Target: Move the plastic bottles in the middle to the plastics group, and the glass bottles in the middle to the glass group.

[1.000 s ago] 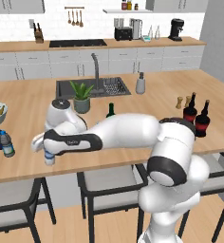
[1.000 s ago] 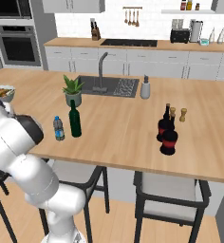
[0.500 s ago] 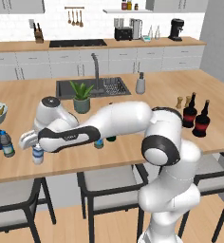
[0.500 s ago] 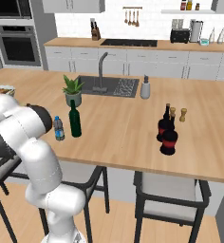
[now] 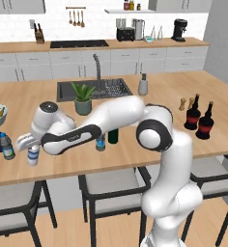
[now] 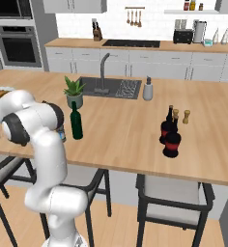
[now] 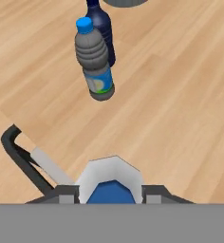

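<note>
Gripper (image 5: 32,144) clamped on water bottle (image 5: 33,155), near counter's (image 5: 149,144) front edge, just beside plastics group (image 5: 3,144); bare wood between them.

Fingers (image 7: 66,193) close on white-labelled bottle w/ blue cap (image 7: 110,182), seen top-down btwn them. Well ahead of fingers: clear bottle w/ grey-teal label (image 7: 94,59) upright on wooden tabletop (image 7: 180,95), dark blue bottle (image 7: 100,26) touching just behind it. Black chair frame (image 7: 19,156) left of fingers, below tabletop edge.
</note>
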You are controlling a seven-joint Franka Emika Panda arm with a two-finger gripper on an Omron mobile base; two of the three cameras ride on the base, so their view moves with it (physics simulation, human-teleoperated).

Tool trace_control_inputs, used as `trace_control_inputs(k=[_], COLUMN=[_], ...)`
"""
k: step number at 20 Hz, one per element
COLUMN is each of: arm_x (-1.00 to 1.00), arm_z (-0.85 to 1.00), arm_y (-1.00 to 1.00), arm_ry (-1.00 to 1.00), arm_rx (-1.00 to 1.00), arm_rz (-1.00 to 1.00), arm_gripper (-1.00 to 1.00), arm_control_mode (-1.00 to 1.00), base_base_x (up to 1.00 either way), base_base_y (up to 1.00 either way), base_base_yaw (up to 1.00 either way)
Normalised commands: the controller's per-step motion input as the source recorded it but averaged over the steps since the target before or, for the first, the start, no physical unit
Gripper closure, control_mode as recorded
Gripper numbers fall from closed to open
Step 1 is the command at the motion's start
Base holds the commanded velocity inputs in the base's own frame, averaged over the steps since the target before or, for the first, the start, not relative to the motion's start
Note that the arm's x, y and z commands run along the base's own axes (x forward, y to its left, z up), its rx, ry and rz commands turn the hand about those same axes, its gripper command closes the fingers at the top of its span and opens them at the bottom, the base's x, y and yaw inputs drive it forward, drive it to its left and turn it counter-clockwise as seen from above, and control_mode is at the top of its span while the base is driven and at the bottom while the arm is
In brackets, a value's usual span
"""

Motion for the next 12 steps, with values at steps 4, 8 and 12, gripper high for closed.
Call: trace_control_inputs(k=[4,8,12], arm_x=[0.39,0.27,0.17], arm_z=[-0.01,-0.08,-0.20], arm_y=[0.25,0.28,0.14], arm_ry=[0.00,0.00,0.00], arm_rx=[0.00,0.00,0.00], arm_rz=[0.00,0.00,0.00], arm_gripper=[1.00,1.00,1.00], arm_control_mode=[-1.00,-1.00,-1.00], base_base_x=[0.00,0.00,0.00], base_base_y=[0.00,0.00,0.00], base_base_yaw=[0.00,0.00,0.00])
